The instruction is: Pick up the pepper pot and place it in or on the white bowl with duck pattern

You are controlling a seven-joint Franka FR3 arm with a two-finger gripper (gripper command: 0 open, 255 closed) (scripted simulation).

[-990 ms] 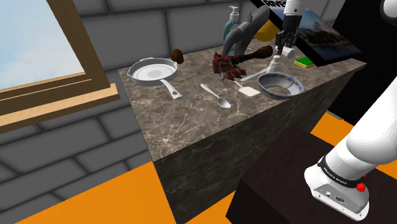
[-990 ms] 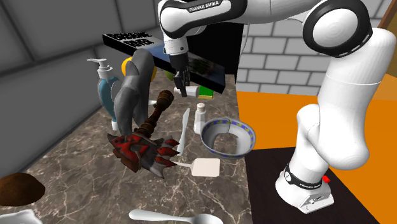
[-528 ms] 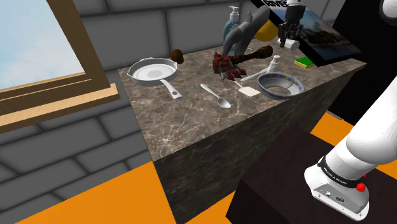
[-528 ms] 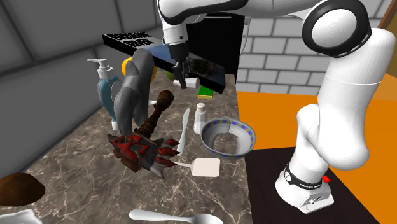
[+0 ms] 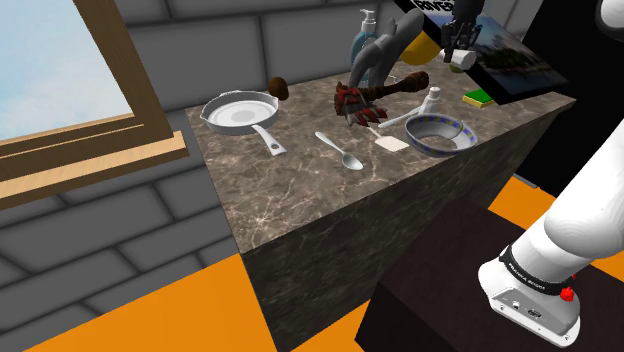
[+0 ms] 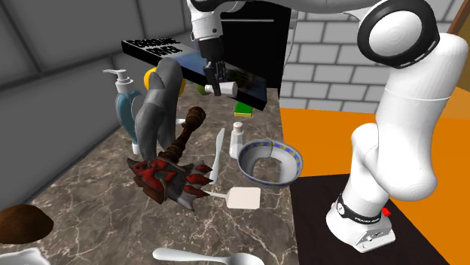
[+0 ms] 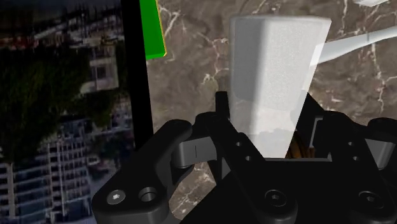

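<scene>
- White pepper pot (image 6: 228,89) hangs clear above the desk (image 5: 300,190), higher than a second ago
- End effector (image 6: 218,81) has risen with it, clamped on its sides
- Blue-rimmed bowl (image 5: 436,131) sits on the desk; in the shoulder view the pot lies at its 1 o'clock

Shoulder view overlooks bench (image 5: 300,190) from afar; second exterior shares it, nearer; wrist looks down past claw (image 7: 267,111).
</scene>
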